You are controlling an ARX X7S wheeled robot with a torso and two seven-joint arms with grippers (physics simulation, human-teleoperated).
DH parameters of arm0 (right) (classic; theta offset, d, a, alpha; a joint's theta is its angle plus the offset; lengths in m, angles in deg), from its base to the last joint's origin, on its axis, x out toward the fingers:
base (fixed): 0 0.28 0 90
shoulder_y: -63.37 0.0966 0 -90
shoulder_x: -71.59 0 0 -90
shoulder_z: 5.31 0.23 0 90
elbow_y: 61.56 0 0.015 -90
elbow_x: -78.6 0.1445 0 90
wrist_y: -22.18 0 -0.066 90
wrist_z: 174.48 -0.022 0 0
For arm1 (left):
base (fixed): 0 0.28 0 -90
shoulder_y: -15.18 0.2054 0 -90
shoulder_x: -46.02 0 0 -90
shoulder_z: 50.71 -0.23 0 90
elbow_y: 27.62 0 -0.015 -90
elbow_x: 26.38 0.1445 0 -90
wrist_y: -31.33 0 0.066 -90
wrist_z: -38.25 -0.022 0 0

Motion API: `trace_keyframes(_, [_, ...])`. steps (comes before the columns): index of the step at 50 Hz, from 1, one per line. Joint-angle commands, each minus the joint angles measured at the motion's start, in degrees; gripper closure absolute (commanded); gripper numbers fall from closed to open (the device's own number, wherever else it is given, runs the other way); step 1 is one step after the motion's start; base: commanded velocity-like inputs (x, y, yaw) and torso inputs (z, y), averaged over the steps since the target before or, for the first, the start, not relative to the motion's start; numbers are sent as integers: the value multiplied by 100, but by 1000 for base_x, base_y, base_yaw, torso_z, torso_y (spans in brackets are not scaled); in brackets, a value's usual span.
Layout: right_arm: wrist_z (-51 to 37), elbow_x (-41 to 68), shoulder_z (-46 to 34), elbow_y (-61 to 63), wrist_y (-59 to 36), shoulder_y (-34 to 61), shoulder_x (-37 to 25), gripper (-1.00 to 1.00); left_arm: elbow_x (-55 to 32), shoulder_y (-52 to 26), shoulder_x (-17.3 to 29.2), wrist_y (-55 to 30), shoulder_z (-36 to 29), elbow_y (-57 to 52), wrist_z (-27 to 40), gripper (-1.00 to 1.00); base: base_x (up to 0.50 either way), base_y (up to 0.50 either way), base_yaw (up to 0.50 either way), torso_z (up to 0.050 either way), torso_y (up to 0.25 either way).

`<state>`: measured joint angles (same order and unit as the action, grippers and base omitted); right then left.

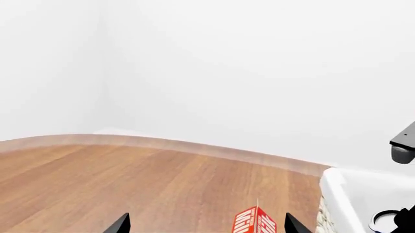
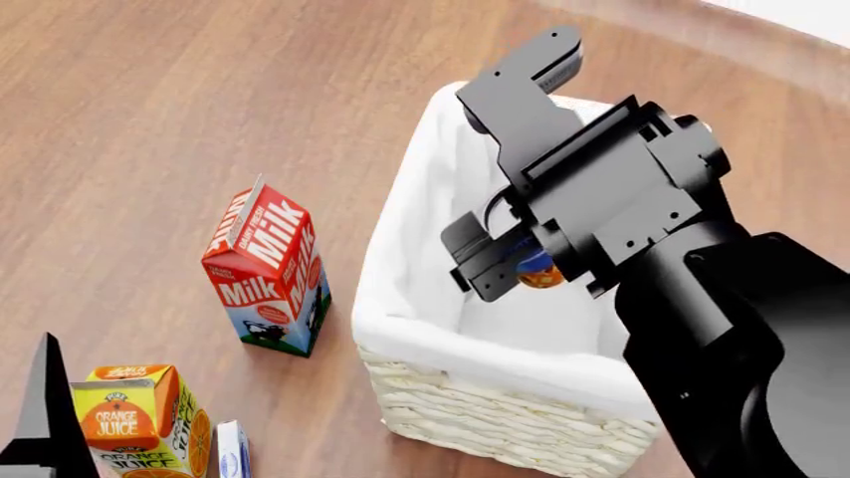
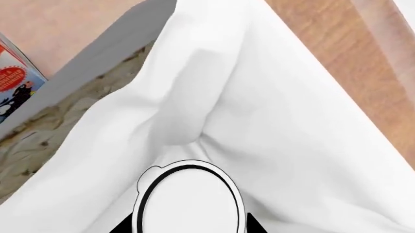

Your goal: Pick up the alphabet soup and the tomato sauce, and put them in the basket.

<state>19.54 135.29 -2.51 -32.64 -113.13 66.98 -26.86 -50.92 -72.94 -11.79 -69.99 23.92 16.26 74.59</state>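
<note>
The alphabet soup (image 2: 531,265) shows only a sliver of blue and orange label, held inside the mouth of the basket (image 2: 398,331) by my right gripper (image 2: 512,261), which is shut on it. In the right wrist view the can's pale top (image 3: 188,204) fills the gap between the two dark fingertips, with the basket's white lining (image 3: 292,145) below it. My left gripper (image 1: 207,226) is open and empty, low over the wood near the cartons; one of its fingers (image 2: 47,418) shows at the head view's lower left. The tomato sauce is out of view.
A red milk carton (image 2: 266,269) stands left of the basket, and its top (image 1: 255,221) shows ahead of my left fingers. An orange juice carton (image 2: 133,423) and a small blue-and-white pack (image 2: 233,450) stand nearer me. A pale wall edges the wooden floor (image 1: 129,174).
</note>
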Motion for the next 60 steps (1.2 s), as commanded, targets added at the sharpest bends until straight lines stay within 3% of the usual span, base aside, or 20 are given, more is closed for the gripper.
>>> trace_keyframes(1, [283, -382, 137, -302, 184, -5, 256, 100, -29, -38, -117, 84, 138, 87, -185, -100, 0, 0, 0, 0, 0])
trace_keyframes(51, [198, -534, 187, -410, 274, -172, 326, 100, -45, -47, -84, 136, 100, 107, -158, -100, 0, 0, 0, 0, 1])
trace_keyframes(52, [184, -558, 171, -428, 284, -172, 333, -100, -50, -56, -84, 126, 98, 104, -156, -100, 0, 0, 0, 0, 0])
trace_keyframes(60, [226, -656, 123, -596, 365, -186, 393, -100, -55, -77, -85, 104, 81, 97, -141, -100, 0, 0, 0, 1, 0])
